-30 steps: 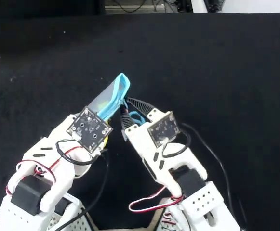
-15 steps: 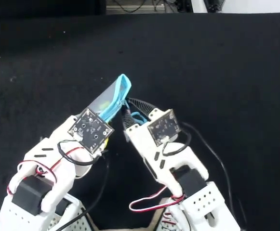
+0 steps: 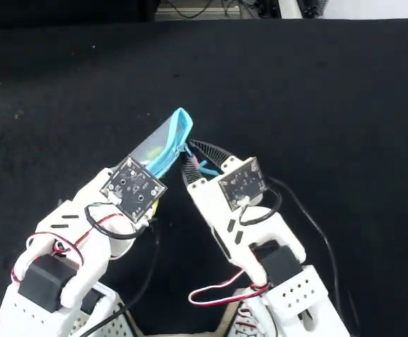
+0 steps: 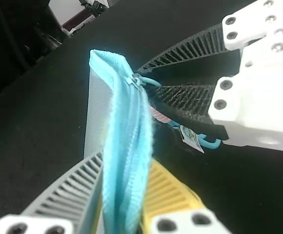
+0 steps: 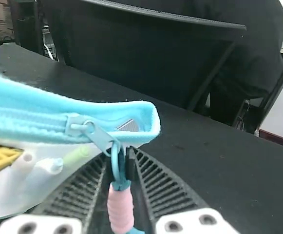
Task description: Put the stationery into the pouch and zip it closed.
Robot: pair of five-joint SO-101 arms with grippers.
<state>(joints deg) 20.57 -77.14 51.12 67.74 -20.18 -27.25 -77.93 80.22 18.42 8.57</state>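
Right gripper (image 5: pixel 126 152) backed off slightly, pinching the pull (image 5: pixel 119 204); left gripper (image 4: pixel 127 163) clamps pouch (image 3: pixel 163 142). Zipping: draw slider (image 5: pixel 80 127) to the end.

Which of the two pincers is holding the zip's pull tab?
The right pincer: its dark ribbed fingers pinch the zip pull with its pink bead. The left pincer, one finger yellow, clamps the pouch body instead.
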